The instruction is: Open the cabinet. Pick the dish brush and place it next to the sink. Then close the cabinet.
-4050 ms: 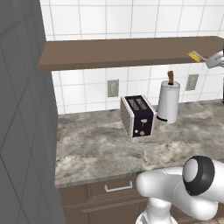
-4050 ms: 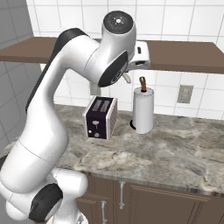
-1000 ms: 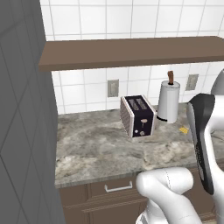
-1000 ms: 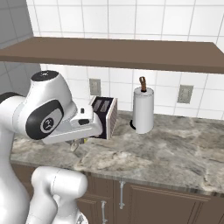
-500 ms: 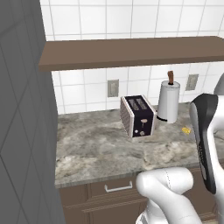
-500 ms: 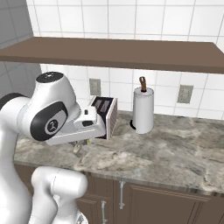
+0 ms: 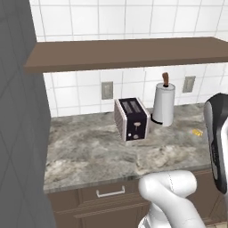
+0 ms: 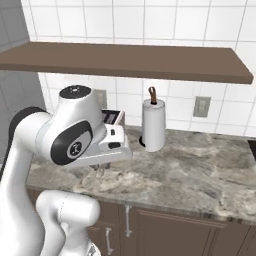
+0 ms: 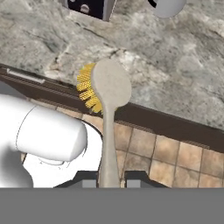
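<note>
Between the gripper point(image 9: 110, 175) fingertips, the dish brush point(image 9: 106, 94) handle's end is cut off.

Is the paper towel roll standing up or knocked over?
Standing upright: the paper towel roll sits on the counter, its brown post pointing straight up, beside the toaster.

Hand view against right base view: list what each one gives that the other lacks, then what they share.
Hand view's own: the dish brush up close, yellow bristles to one side, its cream handle running down between the tips of the shut gripper, and tan floor tiles beyond the cabinet front.
Right base view's own: the brown shelf and a wall outlet on the tiled wall.
Shared: the toaster, the paper-towel roll and the marbled counter.
</note>
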Robot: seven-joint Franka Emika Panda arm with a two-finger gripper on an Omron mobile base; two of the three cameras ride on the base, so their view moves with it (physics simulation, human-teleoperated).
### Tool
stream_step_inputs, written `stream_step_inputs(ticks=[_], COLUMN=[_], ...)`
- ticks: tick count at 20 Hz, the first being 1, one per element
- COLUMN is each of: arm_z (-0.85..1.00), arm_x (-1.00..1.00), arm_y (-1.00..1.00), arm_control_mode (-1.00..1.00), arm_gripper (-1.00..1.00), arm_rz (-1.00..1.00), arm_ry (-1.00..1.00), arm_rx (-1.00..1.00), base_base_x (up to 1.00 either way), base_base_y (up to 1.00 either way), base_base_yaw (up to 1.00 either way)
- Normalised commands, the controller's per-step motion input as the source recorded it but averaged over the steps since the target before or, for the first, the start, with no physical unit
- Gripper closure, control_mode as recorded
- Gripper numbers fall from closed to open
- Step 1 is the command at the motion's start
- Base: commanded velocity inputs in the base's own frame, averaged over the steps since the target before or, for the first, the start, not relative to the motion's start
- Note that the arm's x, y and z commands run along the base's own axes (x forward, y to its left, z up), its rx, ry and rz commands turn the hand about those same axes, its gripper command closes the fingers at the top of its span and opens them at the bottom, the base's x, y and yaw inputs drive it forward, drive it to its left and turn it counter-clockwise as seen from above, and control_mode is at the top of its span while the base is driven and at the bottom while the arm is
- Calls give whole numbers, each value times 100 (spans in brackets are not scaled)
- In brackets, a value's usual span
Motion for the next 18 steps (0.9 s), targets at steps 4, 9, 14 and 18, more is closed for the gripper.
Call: stream_step_inputs(ticks=[4,9,14,18], arm_z=[0,0,0,0], arm_x=[0,0,0,0], arm_y=[0,0,0,0], arm_control_mode=[100,100,100,100], arm_gripper=[100,100,100,100], arm_rz=[0,0,0,0], arm_ry=[0,0,0,0], arm_rx=[0,0,0,0], base_base_x=[2,25,28,17], base_base_y=[-24,-57,-85,-81], base_base_yaw=[0,0,0,0])
